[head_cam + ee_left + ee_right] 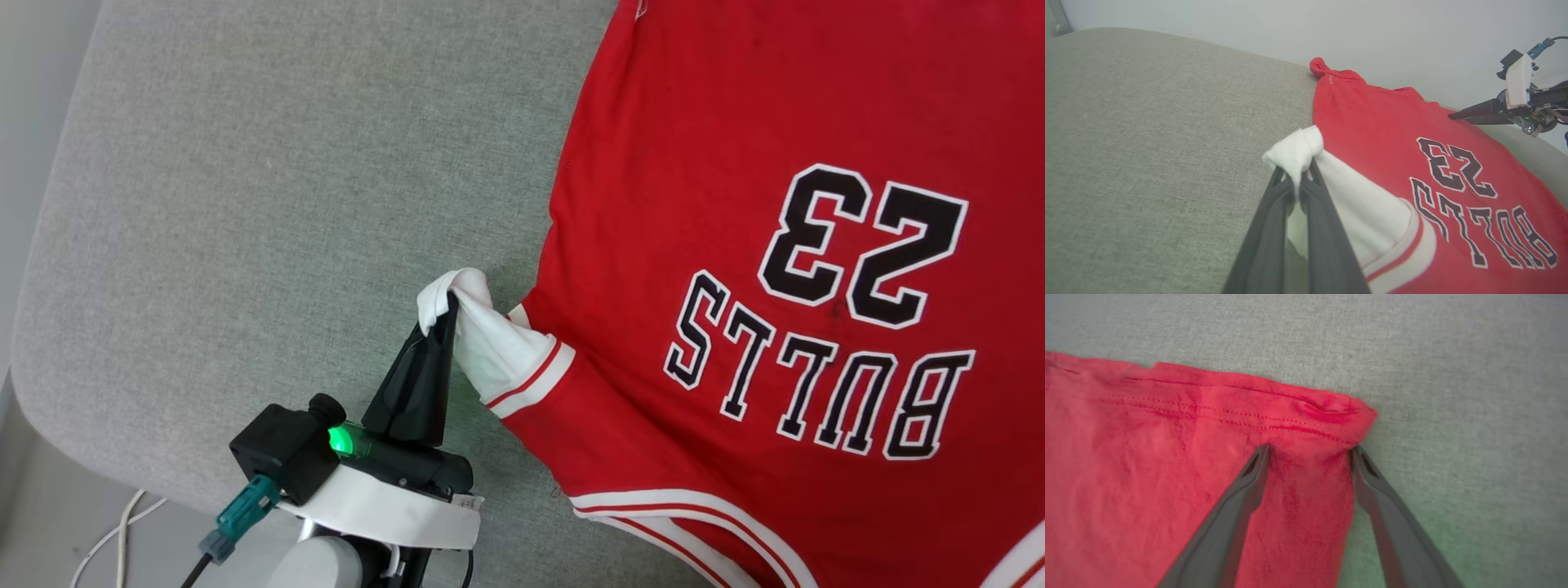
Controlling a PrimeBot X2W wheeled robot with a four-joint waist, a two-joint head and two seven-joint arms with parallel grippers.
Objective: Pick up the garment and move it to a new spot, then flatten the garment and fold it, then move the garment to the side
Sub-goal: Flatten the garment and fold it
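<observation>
Pinching the bunched end of the white sleeve (490,343), the left gripper (449,306) has its jaws shut tight on the cloth, which sticks out past the fingertips in a small wad. The sleeve is drawn out sideways from the shirt (694,204), away from its red body. The right gripper (1308,451) has its jaws spread wide and grips nothing. Its two fingers sit astride a corner of the red hem, one tip on the cloth and the other at its side edge. The shirt lies spread with its black lettering and number 23 facing up, on the robot's right part of the grey cushion (286,204). The cushion's left part is bare.
</observation>
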